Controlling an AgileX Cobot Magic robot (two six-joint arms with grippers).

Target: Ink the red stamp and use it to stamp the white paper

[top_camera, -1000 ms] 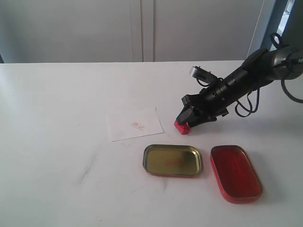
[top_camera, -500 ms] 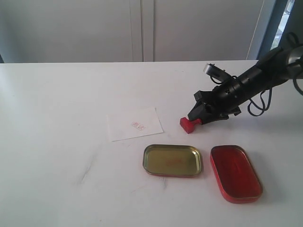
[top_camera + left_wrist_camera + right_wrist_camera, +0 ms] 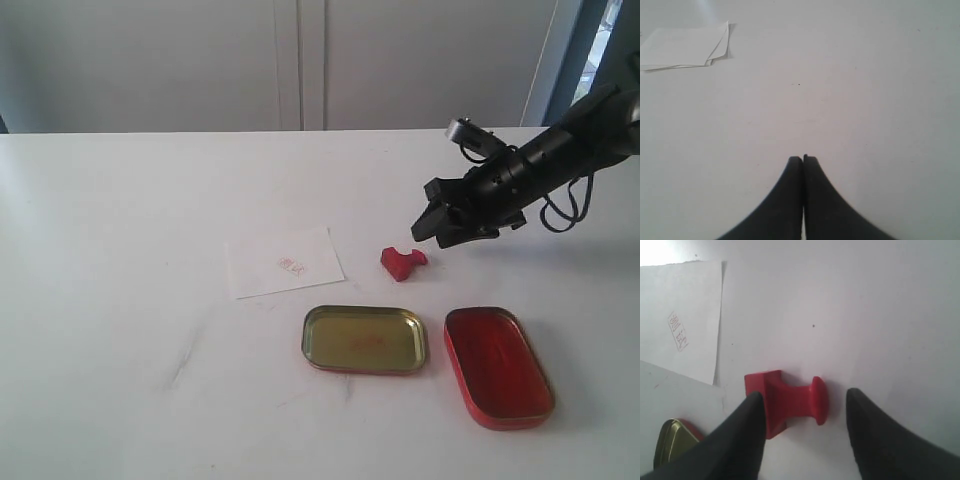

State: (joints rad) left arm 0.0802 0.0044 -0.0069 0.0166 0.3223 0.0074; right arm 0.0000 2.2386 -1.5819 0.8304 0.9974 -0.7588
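Stamp [image 3: 403, 262] on its side mid-frame; looks light, rigid, probably slick. We aren't gripping the neck under the knob. Right jaws apart, empty; left jaws together.

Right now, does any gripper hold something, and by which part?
Nothing is held. The right gripper is open, off the stamp; the left gripper is shut, empty.
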